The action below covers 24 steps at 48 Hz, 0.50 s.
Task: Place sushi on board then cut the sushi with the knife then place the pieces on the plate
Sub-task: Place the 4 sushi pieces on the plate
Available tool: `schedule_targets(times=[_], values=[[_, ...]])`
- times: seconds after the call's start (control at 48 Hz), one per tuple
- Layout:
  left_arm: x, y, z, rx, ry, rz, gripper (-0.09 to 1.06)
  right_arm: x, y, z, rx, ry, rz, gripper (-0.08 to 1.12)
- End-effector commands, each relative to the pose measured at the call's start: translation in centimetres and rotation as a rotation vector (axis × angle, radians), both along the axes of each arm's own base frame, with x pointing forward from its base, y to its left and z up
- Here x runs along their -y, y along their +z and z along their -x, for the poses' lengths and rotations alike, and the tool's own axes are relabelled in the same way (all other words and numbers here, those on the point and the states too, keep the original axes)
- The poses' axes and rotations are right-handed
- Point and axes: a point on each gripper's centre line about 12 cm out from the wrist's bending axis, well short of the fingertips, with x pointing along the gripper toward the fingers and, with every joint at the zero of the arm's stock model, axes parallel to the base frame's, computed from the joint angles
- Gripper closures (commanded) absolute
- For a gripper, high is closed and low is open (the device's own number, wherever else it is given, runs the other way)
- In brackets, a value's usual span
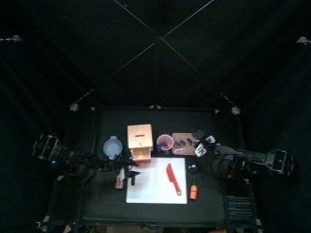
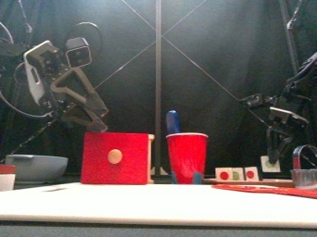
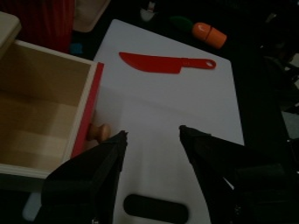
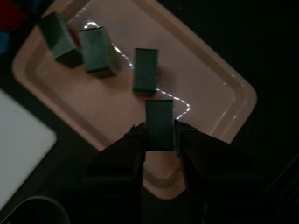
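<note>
Nearly done — 3 sushi pieces (image 4: 145,70) lie on the pink tray (image 4: 216,87) just beyond the right pincer (image 4: 159,133), which pinches a 4th piece (image 4: 159,112) over it; the left pincer (image 3: 152,136) hangs spread, red knife (image 3: 163,63) ahead.

Sushi pieces (image 4: 145,70) on pink plate (image 4: 205,83)

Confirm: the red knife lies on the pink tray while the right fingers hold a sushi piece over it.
Wrong: the red knife lies on the white cutting board, per the left wrist view. The right fingers do hold a sushi piece over the pink tray.
</note>
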Motion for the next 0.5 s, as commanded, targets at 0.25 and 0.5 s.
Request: schedule_targets(times=[0.25,0.5], values=[[0.0,0.6,-0.5,0.022,0.005,0.003,0.09,1.6,0.2,-0.4,0.067,-0.033,0.023,0.40],[0.1,0.7,-0.5,0.027,0.000,0.005,0.09,2.0,0.0,0.4,0.073,-0.076,0.016,0.24]])
